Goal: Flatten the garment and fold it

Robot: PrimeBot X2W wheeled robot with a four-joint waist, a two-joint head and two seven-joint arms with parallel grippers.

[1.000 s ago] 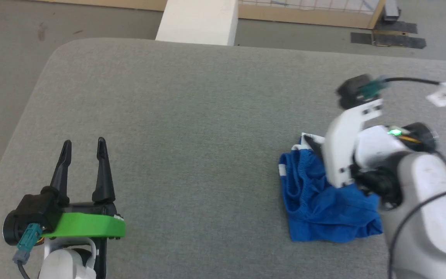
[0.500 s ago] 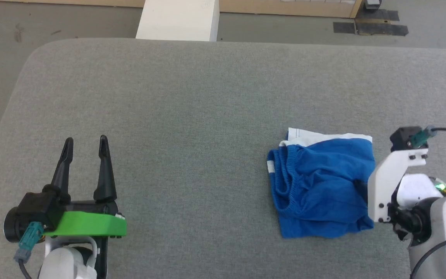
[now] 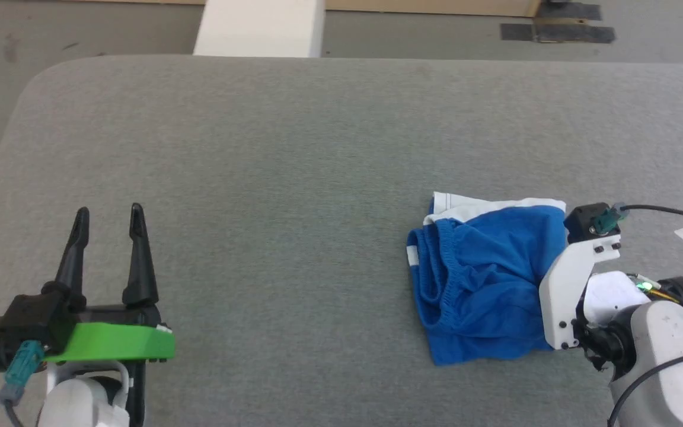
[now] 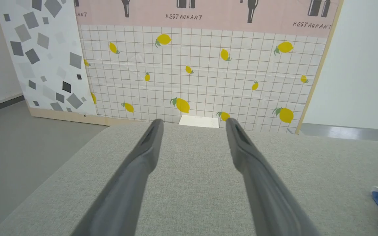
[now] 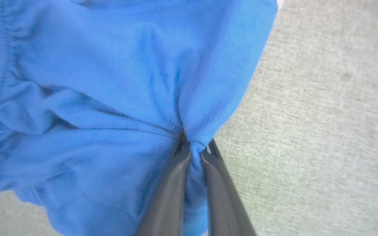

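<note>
- Left gripper (image 3: 109,209): lower left of the head view, above the grey padded table (image 3: 318,148). Its two dark fingers point toward the far edge and stand apart with nothing between them. It is well apart from the garment.
- Left wrist view: bare grey padding lies between the spread fingers (image 4: 143,164). Beyond the table's far edge stands a wall panel (image 4: 192,65) printed with a grid and lemons. A corner of blue and white cloth shows at the lower right.
- White block (image 3: 258,26): on the floor just beyond the table's far edge, left of centre.
- Garment (image 3: 484,279): blue shorts lying rumpled on the right half of the table. The gathered waistband faces left and the white trim runs along the far edge. A small white mark sits on the left edge.
- Right gripper (image 5: 195,142): at the garment's right edge, with the fingers closed tight on a pinched fold of the blue fabric. Creases radiate from the pinch.
- Head view: the white wrist bracket (image 3: 567,284) covers that right edge, so the fingers themselves are hidden there.
</note>
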